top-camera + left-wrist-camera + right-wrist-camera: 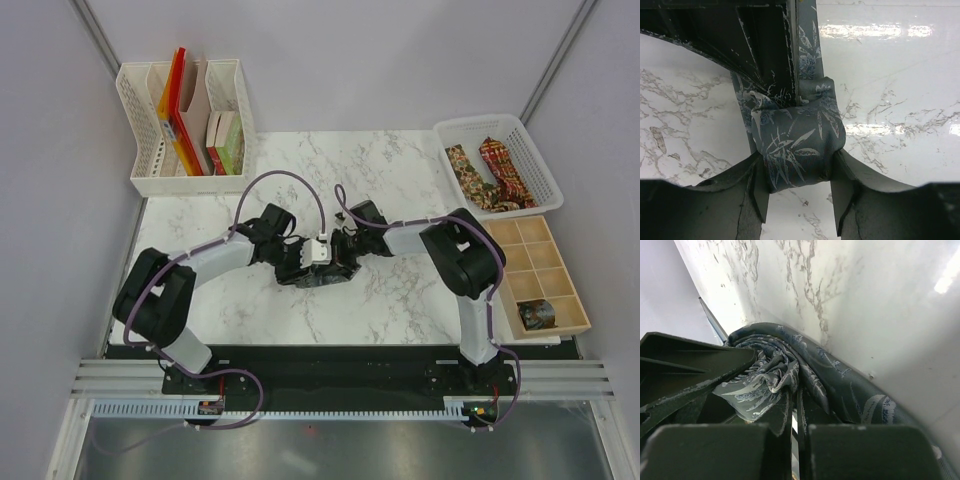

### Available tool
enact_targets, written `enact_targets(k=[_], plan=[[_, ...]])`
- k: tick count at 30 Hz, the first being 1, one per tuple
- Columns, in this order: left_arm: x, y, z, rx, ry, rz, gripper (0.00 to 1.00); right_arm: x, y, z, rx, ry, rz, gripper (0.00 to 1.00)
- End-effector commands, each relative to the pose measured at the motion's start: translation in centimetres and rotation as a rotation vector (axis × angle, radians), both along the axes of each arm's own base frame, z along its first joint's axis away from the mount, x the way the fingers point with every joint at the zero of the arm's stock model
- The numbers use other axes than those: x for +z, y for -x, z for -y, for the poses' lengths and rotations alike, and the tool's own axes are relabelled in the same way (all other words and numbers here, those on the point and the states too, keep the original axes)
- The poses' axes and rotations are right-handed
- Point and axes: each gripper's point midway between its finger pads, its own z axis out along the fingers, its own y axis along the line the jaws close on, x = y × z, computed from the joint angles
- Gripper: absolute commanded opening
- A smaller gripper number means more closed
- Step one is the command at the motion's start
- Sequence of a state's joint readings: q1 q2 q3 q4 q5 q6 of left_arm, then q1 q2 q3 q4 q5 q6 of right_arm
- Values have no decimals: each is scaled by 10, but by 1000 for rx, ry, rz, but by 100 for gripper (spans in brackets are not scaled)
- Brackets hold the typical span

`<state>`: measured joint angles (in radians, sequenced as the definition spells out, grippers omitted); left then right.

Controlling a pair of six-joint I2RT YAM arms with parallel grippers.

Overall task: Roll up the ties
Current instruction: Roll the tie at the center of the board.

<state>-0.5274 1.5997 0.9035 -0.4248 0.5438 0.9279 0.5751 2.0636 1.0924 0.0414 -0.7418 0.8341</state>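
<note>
On the marble worktop (pixel 400 170), from above, my left gripper (pixel 300 264) and right gripper (pixel 345 258) are flanking the grey-green tie (pixel 320 276), pale walls (pixel 350 60) standing close around. At my left wrist I am closing on the half-wound roll (pixel 797 150). At my right I am clamping the roll itself, so next I am likely feeding tail while keeping the coil tight.

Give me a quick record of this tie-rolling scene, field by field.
Tie in work: grey-green tie, partly rolled, at the middle of the marble table
Left jaws: closing on the roll
Right jaws: closed on the same tie
Waiting: brown-gold tie and red tie in white basket
Stored: one dark rolled tie in a wooden divided tray
</note>
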Motion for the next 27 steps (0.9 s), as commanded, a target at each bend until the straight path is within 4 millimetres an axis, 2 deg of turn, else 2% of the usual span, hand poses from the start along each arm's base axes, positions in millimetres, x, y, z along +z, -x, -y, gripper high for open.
enact_targets(k=[1,3,5,9,11,18,19,24,27], plan=[[32,-8,33,3,86,27,48,-88,31,35,-69,344,-73,0],[20,-4,37,6,58,-9,48,-86,30,30,-76,323,-81,0],[18,-7,42,27,58,-37,49,-84,29,25,-81,290,-78,0],[7,-13,50,71,32,-96,51,-71,28,10,-111,170,-95,0],[-5,-9,46,68,-12,-122,51,-60,26,1,-123,96,-99,0],[-40,11,11,26,-194,-176,35,-34,21,-13,-118,-16,-95,0],[-43,13,7,19,-215,-178,33,-31,20,-13,-110,-19,-88,3],[-62,27,-17,4,-316,-212,26,-15,4,2,-101,-2,-52,16],[-68,33,-22,-11,-335,-227,24,-1,-1,11,-99,-14,-37,22]])
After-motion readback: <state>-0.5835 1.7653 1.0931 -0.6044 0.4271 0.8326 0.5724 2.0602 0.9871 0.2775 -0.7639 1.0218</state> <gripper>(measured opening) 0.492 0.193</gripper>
